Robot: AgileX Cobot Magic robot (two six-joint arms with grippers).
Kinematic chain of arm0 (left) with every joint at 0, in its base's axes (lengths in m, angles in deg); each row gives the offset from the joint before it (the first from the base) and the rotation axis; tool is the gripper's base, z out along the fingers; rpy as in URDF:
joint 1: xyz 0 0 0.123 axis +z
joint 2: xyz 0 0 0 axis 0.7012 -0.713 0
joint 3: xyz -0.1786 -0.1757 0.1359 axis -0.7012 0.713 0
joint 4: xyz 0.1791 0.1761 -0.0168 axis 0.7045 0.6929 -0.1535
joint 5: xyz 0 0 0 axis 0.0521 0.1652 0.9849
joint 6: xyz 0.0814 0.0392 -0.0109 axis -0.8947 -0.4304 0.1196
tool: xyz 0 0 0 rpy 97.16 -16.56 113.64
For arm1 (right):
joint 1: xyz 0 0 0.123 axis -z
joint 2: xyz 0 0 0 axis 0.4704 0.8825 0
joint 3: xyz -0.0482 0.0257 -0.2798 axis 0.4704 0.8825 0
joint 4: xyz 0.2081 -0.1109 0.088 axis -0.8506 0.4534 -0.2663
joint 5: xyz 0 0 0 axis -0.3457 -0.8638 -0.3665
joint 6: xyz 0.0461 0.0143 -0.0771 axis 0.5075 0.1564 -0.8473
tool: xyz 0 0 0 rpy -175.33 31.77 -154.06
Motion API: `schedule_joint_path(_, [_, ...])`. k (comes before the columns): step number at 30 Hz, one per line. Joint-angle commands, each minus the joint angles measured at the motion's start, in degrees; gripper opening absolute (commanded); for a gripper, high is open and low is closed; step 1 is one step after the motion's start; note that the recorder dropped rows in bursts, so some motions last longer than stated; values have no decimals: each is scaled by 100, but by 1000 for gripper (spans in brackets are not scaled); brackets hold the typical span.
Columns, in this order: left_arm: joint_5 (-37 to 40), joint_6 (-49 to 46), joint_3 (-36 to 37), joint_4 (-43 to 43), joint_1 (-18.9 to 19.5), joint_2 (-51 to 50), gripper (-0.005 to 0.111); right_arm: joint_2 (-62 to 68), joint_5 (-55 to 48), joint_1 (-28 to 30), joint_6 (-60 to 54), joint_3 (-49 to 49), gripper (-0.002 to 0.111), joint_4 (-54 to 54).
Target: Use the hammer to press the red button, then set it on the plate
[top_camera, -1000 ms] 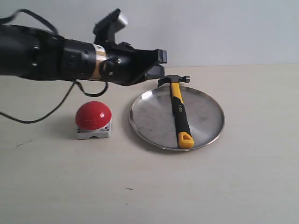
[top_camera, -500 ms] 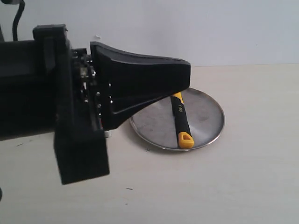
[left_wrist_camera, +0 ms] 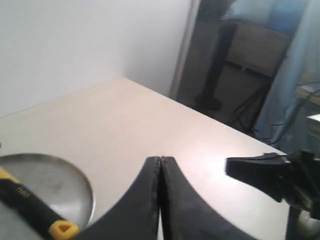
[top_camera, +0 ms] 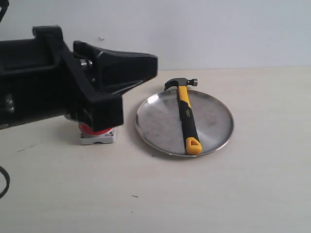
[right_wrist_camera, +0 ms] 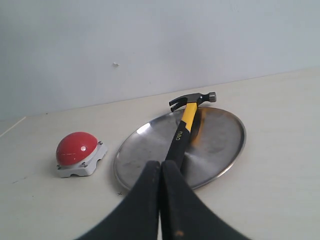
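Closest, filling the left of the exterior frame: left gripper [top_camera: 148, 67], fingers pressed together, nothing held. Right gripper [right_wrist_camera: 160, 167] likewise closed tight and empty. Behind the left one, lower left: red button [top_camera: 97, 137] on desk [top_camera: 218, 194], mostly hidden. Centre right: plate [top_camera: 214, 114], hammer [top_camera: 187, 119] lying across it, yellow loop at near rim, head over far rim.
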State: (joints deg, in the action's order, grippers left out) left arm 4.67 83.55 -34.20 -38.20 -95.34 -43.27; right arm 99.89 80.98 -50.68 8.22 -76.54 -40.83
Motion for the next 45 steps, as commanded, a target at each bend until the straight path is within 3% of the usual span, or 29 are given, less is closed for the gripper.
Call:
schedule_joint_path(1, [161, -56, 472, -608, 627, 298, 0, -41, 40, 0, -40, 25, 0, 22])
schedule_joint_path(8, [-16, -43, 2005, -1258, 1968, 1644, 0, -41, 40, 0, -40, 25, 0, 22])
schedule_joint_path(16, [63, -92, 3901, -1923, 3881, 4462, 0, -41, 40, 0, -40, 25, 0, 22])
schedule_joint_path(19, [290, -81, 4106, -2131, 4345, 5121, 0, -41, 40, 0, -40, 25, 0, 22])
schedule_joint_path(21, [889, 81, 4106, -2132, 4560, 5474, 0, -41, 40, 0, -40, 25, 0, 22])
schedule_joint_path(27, [1210, -573, 4106, -1464, 4805, 5766, 0, -41, 40, 0, -40, 25, 0, 22])
schedule_joint_path(35, [1521, -396, 4106, -1334, 4805, 5766, 0, -41, 40, 0, -40, 25, 0, 22])
schedule_joint_path(37, [1863, -1212, 4106, -1532, 4805, 5886, 0, -41, 40, 0, -40, 25, 0, 22])
schedule_joint_path(42, [2704, -5246, 4106, -3443, 4851, 6395, 0, -41, 40, 0, -40, 25, 0, 22])
schedule_joint_path(45, [2702, -5665, 4106, -3767, 4936, 6395, 0, -41, 40, 0, -40, 25, 0, 22])
